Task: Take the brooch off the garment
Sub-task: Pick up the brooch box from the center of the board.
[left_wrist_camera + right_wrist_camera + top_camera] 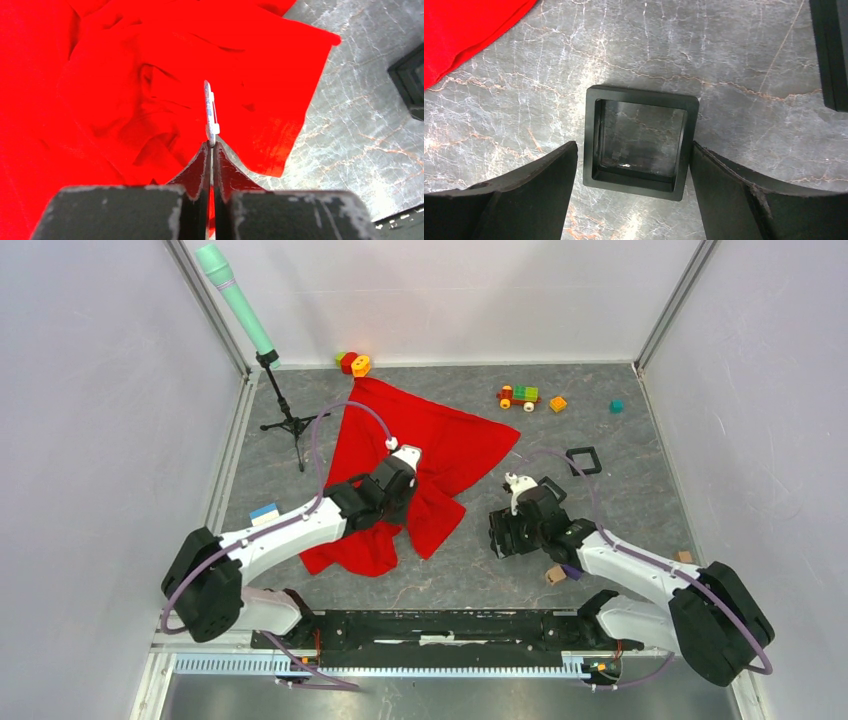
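Observation:
The garment [440, 455] is a big red cloth, crumpled in the middle of the table. My left gripper [400, 480] hangs over it, shut on the brooch [211, 112]. The brooch is a thin pale metal piece seen edge-on, sticking out past the fingertips [206, 155] above the red folds [125, 90]. Whether it still touches the cloth I cannot tell. My right gripper [634, 145] is open, low over the table to the right of the cloth, one finger on each side of a small black square tray [640, 180].
A second black tray [583, 460] lies further back right, its edge [831, 50] in the right wrist view. A green tube on a tripod [235, 300] stands back left. Toy blocks [519, 396] sit along the back, and wooden cubes [556, 574] lie near my right arm.

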Controlling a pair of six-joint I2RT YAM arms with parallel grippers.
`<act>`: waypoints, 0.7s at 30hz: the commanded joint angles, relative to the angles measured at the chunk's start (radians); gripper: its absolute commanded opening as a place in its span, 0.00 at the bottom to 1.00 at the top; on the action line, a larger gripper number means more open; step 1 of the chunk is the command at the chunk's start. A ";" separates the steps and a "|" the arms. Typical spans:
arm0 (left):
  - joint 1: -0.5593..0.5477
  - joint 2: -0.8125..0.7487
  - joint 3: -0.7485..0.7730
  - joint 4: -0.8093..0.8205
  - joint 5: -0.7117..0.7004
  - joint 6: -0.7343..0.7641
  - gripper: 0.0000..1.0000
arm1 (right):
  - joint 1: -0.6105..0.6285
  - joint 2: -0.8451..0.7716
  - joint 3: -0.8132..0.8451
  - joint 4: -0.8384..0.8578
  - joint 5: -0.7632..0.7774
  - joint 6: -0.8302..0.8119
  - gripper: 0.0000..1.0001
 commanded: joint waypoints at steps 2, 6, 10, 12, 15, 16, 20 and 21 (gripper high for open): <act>-0.058 -0.117 -0.039 0.083 -0.065 0.053 0.02 | 0.068 0.030 0.057 0.017 0.086 0.065 0.86; -0.091 -0.147 -0.043 0.080 -0.114 0.076 0.02 | 0.090 0.041 0.071 0.016 0.115 0.069 0.85; -0.129 -0.159 -0.040 0.077 -0.158 0.091 0.02 | 0.093 0.047 0.076 0.013 0.130 0.068 0.82; -0.140 -0.155 -0.034 0.076 -0.166 0.094 0.02 | 0.092 0.041 0.076 0.016 0.126 0.073 0.80; -0.150 -0.145 -0.026 0.076 -0.177 0.096 0.02 | 0.093 0.034 0.079 0.018 0.114 0.074 0.75; -0.153 -0.140 -0.023 0.076 -0.182 0.096 0.02 | 0.092 0.035 0.081 0.017 0.112 0.071 0.73; -0.169 -0.139 -0.018 0.077 -0.204 0.096 0.02 | 0.091 0.031 0.084 0.016 0.091 0.079 0.72; -0.172 -0.140 -0.018 0.077 -0.205 0.097 0.02 | 0.091 0.029 0.086 0.017 0.074 0.082 0.72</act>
